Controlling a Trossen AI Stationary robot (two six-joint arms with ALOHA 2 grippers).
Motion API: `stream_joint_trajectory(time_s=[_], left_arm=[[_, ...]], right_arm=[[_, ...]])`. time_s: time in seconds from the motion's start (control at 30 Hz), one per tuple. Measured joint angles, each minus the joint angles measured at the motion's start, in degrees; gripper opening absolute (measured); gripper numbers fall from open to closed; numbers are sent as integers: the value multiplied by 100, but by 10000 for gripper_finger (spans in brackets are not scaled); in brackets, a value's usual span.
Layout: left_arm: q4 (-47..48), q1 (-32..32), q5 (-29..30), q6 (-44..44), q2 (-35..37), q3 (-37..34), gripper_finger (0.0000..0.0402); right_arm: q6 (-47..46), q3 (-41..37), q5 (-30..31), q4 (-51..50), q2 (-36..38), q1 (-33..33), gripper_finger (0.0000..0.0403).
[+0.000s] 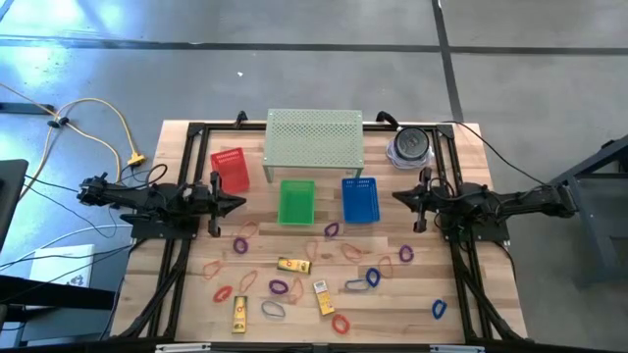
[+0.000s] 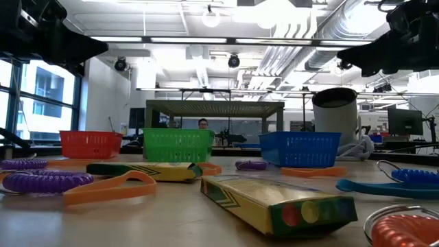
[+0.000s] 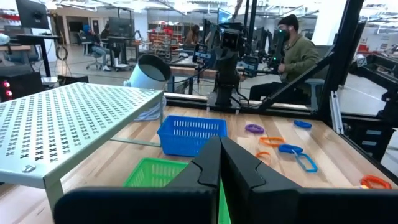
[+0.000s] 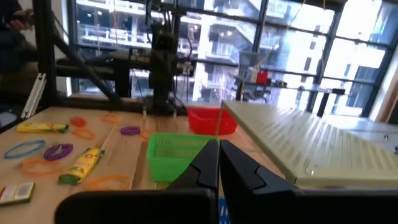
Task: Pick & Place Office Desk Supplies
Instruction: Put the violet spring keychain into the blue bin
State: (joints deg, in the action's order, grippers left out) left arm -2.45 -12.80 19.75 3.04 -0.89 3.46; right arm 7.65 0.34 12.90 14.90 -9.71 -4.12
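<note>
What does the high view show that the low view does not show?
Only the high view: both arms whole, the left gripper and right gripper shut above the table, and the yellow cable on the floor. Only the low view: a person's head behind the green basket. Both: the red basket, the blue basket, and the perforated shelf.

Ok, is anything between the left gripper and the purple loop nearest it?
Nothing visible. The left gripper, shut, hangs beside the red basket; the purple loop lies on bare wood just in front of it, an orange loop touching it, baskets behind.
</note>
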Motion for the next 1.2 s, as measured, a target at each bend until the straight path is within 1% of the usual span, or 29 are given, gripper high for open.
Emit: stream_joint_trajectory(time_s=[0.17,0.27,0.33,0.4,0.47,0.5,0.57,0.63,0.67,0.73,0.83,0.97,1.07,1.2], left_arm=[[-6,-1,0,1,0,0,0],[-17,1,-1,0,0,0,0],[-18,0,-2,-1,0,0,0],[-32,1,-2,-1,0,0,0],[-85,0,-2,-1,0,0,0],[-95,1,-2,-3,0,2,0],[-128,0,1,-3,-1,2,0],[-152,-2,1,-3,0,2,0],[-155,0,2,-3,0,2,0],[-153,-2,0,-3,-1,2,0],[-152,-6,-2,-3,-2,2,0],[-150,-17,-2,-3,-2,4,0],[-148,-17,-2,-3,-2,5,0],[-146,-17,-2,-3,-2,7,1]], right_arm=[[-717,3,-445,138,2,0,2],[-744,76,-804,27,-3,-2,2],[-742,317,-988,-25,-88,-66,2],[-703,700,-861,-329,-255,-173,2],[-677,1251,-574,-1096,-537,-310,2],[-780,1572,-388,-1477,-730,-391,2],[-1212,2330,125,-2355,-1360,-575,2],[-1868,2995,509,-3636,-2051,-750,2],[-2234,3308,628,-4304,-2383,-824,2],[-3094,3862,655,-5316,-3081,-943,2],[-4311,4288,400,-6564,-3953,-1008,2],[-4867,4367,-223,-7012,-4838,-1002,14],[-5316,4366,-651,-7172,-5393,-917,45],[-5545,4365,-1243,-7297,-5935,-846,113]])
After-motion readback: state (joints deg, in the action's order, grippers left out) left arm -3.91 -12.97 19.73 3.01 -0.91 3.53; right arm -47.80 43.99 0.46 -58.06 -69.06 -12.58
